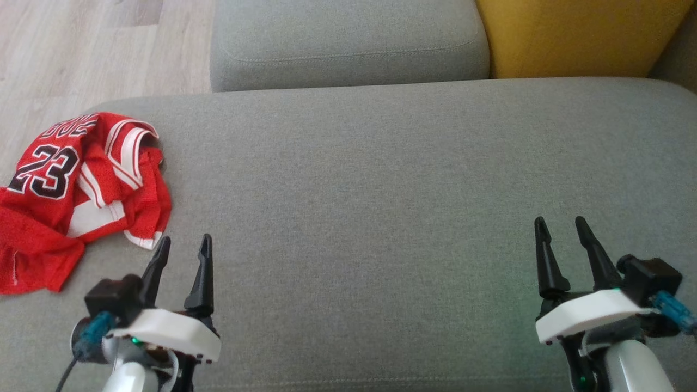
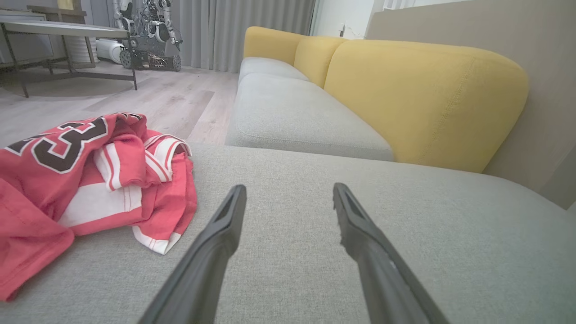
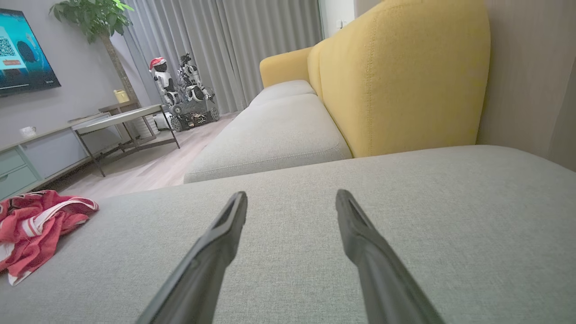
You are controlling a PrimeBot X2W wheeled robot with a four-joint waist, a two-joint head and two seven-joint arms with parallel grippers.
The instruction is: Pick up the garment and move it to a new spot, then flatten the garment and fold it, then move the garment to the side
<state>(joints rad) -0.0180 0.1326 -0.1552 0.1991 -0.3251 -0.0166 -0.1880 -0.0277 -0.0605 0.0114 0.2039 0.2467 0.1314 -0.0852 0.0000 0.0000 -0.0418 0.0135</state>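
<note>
The garment (image 1: 76,190) is a red jersey with white trim and the number 23, crumpled at the far left of the grey sofa cushion (image 1: 381,179). The left wrist view shows the garment (image 2: 90,180) at its left side. Far left in the right wrist view lies the same garment (image 3: 36,225). My left gripper (image 1: 184,245) is open just right of the jersey's near edge, holding nothing. Its fingertips (image 2: 288,191) hover over bare cushion. My right gripper (image 1: 561,223) is open and empty over the cushion's right part, far from the jersey, fingers (image 3: 290,198) spread.
A second grey seat cushion (image 1: 348,43) and a yellow backrest (image 1: 572,38) lie beyond. Wooden floor (image 1: 81,49) borders the cushion's left edge. In the room stand a low table (image 3: 121,121), another robot (image 3: 184,94) and a cabinet (image 3: 27,157).
</note>
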